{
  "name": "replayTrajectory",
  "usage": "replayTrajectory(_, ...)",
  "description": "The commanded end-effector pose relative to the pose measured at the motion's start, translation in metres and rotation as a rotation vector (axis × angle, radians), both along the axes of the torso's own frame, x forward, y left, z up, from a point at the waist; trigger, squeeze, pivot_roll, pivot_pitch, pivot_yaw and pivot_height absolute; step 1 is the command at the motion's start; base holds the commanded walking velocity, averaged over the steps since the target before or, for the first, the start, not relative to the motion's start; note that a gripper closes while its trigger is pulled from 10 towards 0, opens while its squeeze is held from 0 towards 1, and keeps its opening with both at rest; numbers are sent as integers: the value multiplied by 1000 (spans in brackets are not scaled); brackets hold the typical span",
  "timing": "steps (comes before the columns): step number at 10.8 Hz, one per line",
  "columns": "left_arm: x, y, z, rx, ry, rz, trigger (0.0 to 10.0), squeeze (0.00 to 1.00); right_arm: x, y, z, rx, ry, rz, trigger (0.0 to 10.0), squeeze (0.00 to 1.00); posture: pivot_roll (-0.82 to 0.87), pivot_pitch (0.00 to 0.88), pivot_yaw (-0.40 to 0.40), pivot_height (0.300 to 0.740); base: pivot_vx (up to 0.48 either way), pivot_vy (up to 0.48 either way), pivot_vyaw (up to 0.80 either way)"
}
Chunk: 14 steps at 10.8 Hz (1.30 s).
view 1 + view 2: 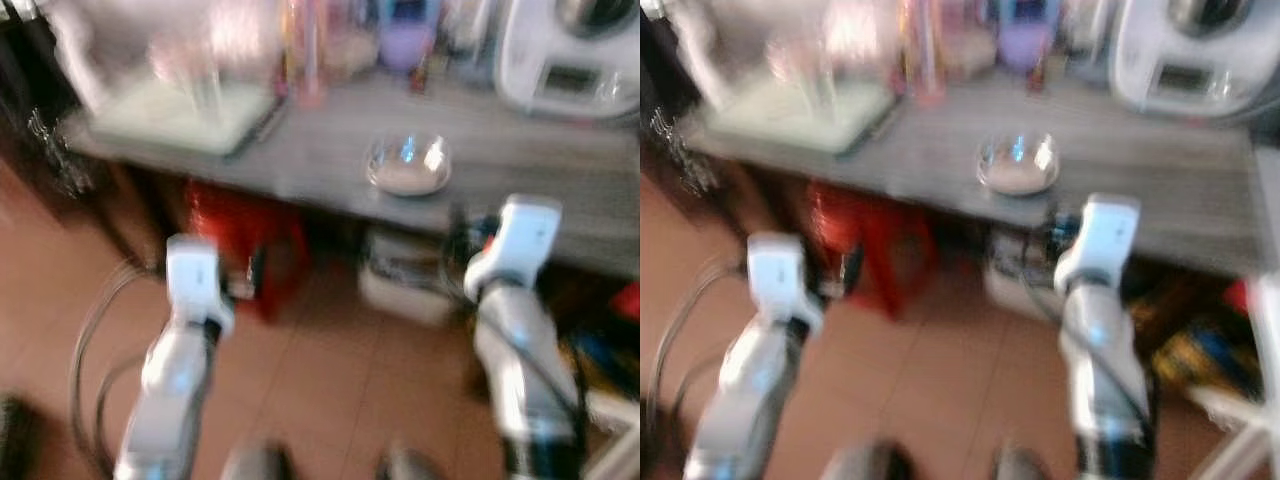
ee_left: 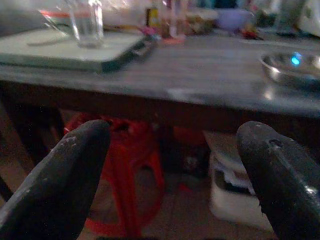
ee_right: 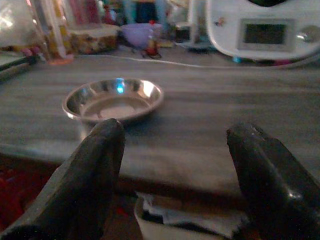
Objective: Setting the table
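Setting looks barely begun: 1 steel dish (image 3: 113, 100) sits near the table's (image 1: 560, 200) front edge, while both the left gripper (image 2: 170, 170) and right gripper (image 3: 172, 175) hover short of it, jaws spread and empty.

A shiny metal dish (image 3: 113, 99) sits on the matt grey woodgrain table (image 3: 210, 135).

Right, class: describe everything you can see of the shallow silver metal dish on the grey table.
The shallow silver metal dish is round, with a low sloping wall, a thin rolled rim and a flat bottom. Its shiny surface reflects light, including a small blue glint on the far inner wall. It looks empty and sits upright, flat on the grey wood-grain table, near the front edge, touching nothing else. The right gripper, fingers apart, is before it, short of the table edge.
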State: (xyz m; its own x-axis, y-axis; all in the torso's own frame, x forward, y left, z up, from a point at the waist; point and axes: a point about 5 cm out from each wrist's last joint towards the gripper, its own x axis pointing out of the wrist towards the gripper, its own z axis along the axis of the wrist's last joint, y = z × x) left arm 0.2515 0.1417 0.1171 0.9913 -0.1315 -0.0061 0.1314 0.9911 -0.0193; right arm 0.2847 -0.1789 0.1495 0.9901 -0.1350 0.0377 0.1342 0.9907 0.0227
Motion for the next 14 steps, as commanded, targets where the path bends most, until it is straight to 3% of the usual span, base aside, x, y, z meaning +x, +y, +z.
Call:
replayTrajectory(1,0,-1,1,0,-4,-3,10000,0,2,-3,6,5,-13,-15,10000,0,-37,70,69,740,-259,0,0)
replayTrajectory(7,0,-2,2,0,-8,0,10000,0,3,1,4,23,1,3,10000,0,-40,76,63,740,-256,0,-753)
replayTrajectory(11,-15,3,2,-25,-20,-20,10000,0,-3,0,1,2,-18,12,10000,0,-34,29,74,740,0,-89,0)
replayTrajectory(14,-13,1,2,-31,-13,-34,10000,0,1,9,9,-51,-73,58,10000,0,-39,21,84,740,194,-399,0)
